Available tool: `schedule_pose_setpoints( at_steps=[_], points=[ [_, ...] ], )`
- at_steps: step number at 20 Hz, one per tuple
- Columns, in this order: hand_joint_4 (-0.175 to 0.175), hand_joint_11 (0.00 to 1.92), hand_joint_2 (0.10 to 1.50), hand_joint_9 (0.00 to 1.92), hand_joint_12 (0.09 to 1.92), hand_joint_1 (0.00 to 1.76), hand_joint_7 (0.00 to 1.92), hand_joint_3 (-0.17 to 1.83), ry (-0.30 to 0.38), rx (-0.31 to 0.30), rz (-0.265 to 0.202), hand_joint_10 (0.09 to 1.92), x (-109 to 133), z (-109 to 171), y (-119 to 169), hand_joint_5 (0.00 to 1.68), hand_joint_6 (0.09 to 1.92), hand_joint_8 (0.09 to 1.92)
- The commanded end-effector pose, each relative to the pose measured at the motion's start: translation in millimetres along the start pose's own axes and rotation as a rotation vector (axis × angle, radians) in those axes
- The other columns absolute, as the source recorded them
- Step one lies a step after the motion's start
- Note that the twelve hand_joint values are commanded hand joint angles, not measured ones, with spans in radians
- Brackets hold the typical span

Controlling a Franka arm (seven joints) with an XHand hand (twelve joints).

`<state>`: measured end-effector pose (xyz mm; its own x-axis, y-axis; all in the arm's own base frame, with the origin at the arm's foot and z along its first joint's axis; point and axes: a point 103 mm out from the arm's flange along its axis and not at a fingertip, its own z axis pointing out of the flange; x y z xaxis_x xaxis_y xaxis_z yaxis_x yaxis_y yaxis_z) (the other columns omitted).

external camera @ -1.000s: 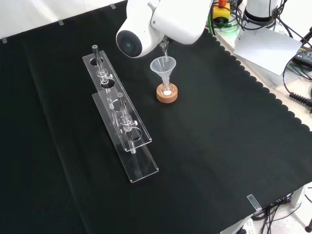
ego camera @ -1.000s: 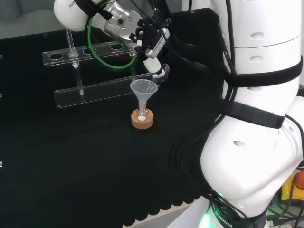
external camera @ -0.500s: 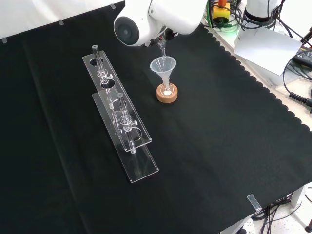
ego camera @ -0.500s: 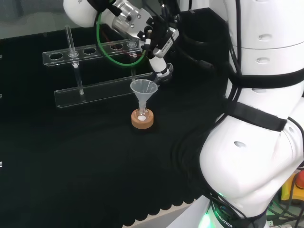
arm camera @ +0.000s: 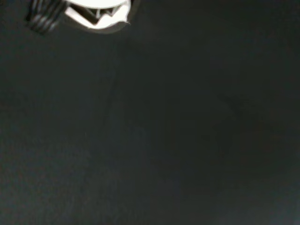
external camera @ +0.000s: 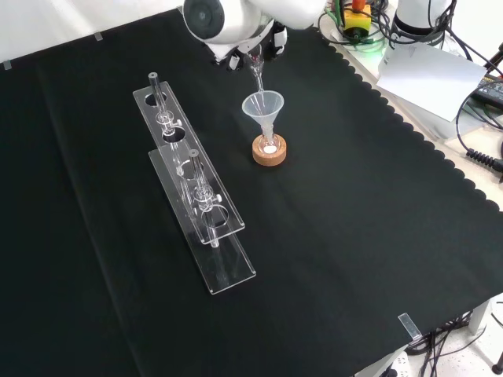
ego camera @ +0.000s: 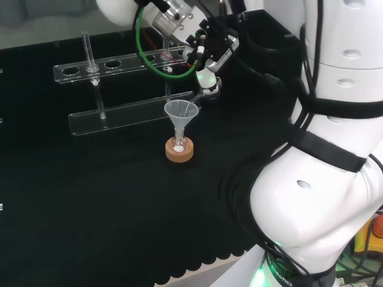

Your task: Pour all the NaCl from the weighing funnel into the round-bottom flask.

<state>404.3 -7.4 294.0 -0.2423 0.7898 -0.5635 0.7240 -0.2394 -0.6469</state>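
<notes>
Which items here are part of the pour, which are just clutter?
In the job:
robot hand
weighing funnel it holds
clear funnel
round-bottom flask
cork ring

Lying about:
one clear rack
paper sheet past the cloth

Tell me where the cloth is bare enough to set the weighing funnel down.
Front view: the wide black cloth right of and below the cork stand is bare. Crowded: between the clear rack and the funnel on the flask, under the hand.

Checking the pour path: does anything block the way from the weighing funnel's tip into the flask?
Nothing visible: the weighing funnel tips from the hand over the clear funnel, seated in the flask.
</notes>
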Motion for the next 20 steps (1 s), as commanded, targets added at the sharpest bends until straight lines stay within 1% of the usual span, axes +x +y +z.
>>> schedule_pose_setpoints(
  at_steps=[1, 8, 15, 20],
  points=[
    [0.175, 0.34, 0.68, 0.69, 1.32, 1.08, 0.41, 0.74, 0.072, -0.088, -0.027, 0.55, -7.6, 8.8, 0.0, 1.13, 0.96, 0.62],
    [0.175, 0.34, 0.68, 0.70, 1.32, 1.08, 0.41, 0.74, 0.115, -0.108, -0.048, 0.56, -7.7, 13.0, 3.7, 1.13, 0.96, 0.62],
    [0.175, 0.34, 0.68, 0.71, 1.32, 1.08, 0.41, 0.74, 0.179, -0.142, -0.068, 0.56, -11.6, 18.3, 6.5, 1.12, 0.97, 0.62],
    [0.175, 0.34, 0.68, 0.71, 1.32, 1.08, 0.41, 0.74, 0.203, -0.172, -0.069, 0.56, -15.3, 23.5, 8.8, 1.12, 0.97, 0.62]
  ],
)
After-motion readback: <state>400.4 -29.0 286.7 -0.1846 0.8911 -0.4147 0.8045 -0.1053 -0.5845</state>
